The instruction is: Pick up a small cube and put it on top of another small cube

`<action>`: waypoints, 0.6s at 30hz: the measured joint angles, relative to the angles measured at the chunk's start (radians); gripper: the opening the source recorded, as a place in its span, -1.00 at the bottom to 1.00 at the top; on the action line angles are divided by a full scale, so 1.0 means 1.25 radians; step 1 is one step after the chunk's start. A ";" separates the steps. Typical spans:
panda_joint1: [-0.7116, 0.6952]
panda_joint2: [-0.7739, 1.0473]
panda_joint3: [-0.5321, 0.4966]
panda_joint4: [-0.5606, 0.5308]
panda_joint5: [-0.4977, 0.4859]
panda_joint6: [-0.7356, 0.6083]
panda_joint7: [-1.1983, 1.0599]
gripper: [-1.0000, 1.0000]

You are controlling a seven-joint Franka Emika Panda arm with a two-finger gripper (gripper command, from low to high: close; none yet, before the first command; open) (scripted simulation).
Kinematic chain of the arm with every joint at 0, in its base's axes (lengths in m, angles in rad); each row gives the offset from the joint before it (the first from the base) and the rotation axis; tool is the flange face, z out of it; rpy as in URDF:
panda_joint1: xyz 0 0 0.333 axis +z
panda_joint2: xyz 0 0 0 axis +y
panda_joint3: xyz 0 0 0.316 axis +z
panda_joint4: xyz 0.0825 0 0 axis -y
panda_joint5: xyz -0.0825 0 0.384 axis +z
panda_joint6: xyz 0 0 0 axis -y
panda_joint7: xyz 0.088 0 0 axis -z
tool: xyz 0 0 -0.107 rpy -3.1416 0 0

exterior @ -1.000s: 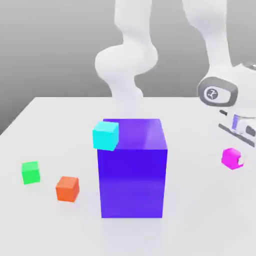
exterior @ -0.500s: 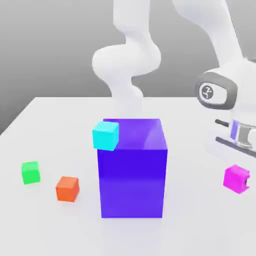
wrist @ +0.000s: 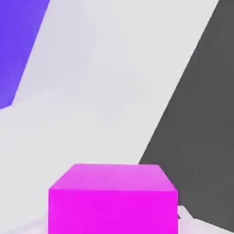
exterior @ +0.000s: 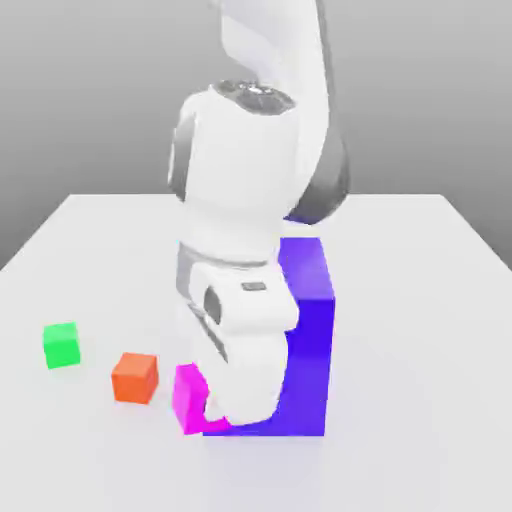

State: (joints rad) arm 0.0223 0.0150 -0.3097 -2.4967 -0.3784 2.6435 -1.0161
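Observation:
The small magenta cube [exterior: 187, 398] [wrist: 113, 199] is held low over the table, at the front left corner of the big blue-purple block [exterior: 308, 330]. My gripper [exterior: 207, 408] is shut on it, and the white hand and wrist cover the fingers from the exterior view. The small green cube [exterior: 61, 345] rests on the table toward the exterior view's left, well apart from the held cube.
An orange cube [exterior: 134, 377] sits on the white table [exterior: 420, 400] between the green cube and the held magenta one, close to the latter. The arm's bulk stands in front of the tall blue-purple block. Open table lies on the exterior view's right.
The arm has swung from the exterior view's right across the front of the blue-purple block to its left corner, carrying the magenta cube down and leftward, and now covers the cyan cube.

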 joint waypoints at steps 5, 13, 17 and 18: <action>-0.156 -0.044 -0.054 -0.039 -0.032 -0.002 0.015 -1.00; -0.268 -0.100 -0.131 -0.138 0.033 0.006 0.087 -1.00; -0.312 -0.118 -0.185 -0.188 0.088 0.011 0.110 -1.00; -0.322 -0.122 -0.199 -0.201 0.104 0.012 0.114 -1.00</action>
State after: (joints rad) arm -0.3807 -0.1375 -0.5581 -2.7482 -0.2487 2.6590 -0.8740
